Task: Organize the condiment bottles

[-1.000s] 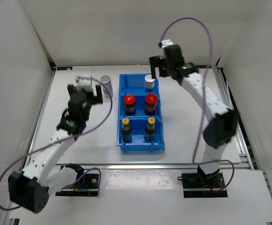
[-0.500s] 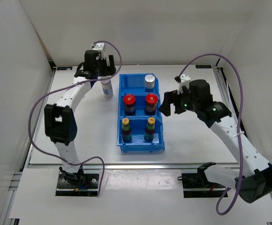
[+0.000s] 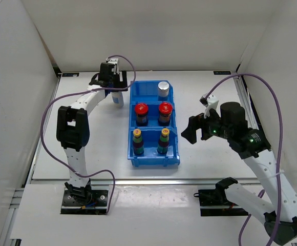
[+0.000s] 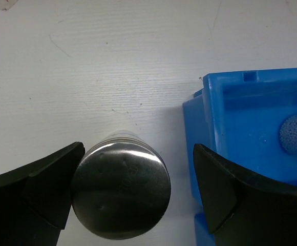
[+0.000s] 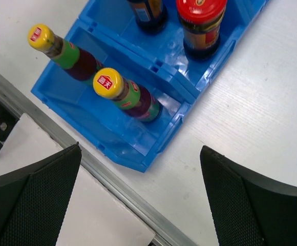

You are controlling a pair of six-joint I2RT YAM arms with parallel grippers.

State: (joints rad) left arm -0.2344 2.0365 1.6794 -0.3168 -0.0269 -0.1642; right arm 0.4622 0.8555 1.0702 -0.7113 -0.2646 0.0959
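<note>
left gripper point(image 4: 138, 164) is wide open astride the silver-capped bottle point(image 4: 120, 197) standing on the table point(image 4: 138, 61) just beside the blue bin point(image 4: 225, 118), cap off-centre, one finger point(image 4: 215, 179) over the bin wall, so descending risks snagging the rim or tipping it; right gripper point(image 5: 141, 154) wide open, empty.

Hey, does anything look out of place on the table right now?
One silver-capped bottle stands on the table outside the bin, by its far left corner, between the open fingers of the left gripper. Its twin sits alone in the far compartment. Nothing looks tipped or spilled.
</note>
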